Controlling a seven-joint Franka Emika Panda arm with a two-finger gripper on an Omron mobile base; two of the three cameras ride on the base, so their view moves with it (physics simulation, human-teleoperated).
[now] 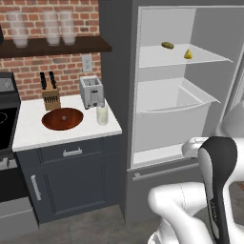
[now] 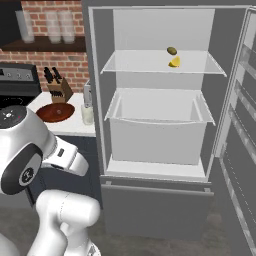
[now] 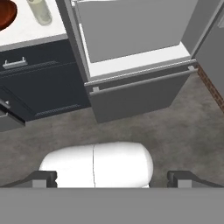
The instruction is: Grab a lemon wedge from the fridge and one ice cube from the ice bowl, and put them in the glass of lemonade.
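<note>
Standing open in the left base view, the fridge (image 1: 181,86) holds the lemon wedge (image 1: 188,54) on its upper shelf beside an olive-green item (image 1: 167,45), the right base view shows the glass of lemonade (image 2: 87,114) standing apart from the ice bowl (image 2: 55,112), and the hand view shows the gripper (image 3: 112,178) spread wide and empty above the floor.

Red brick wall (image 1: 47,66) running behind a white surface (image 1: 71,131), dark wooden shelf (image 1: 57,46) hanging above, navy cabinets (image 1: 71,181) sitting below, grey floor (image 3: 175,131) stretching near.
</note>
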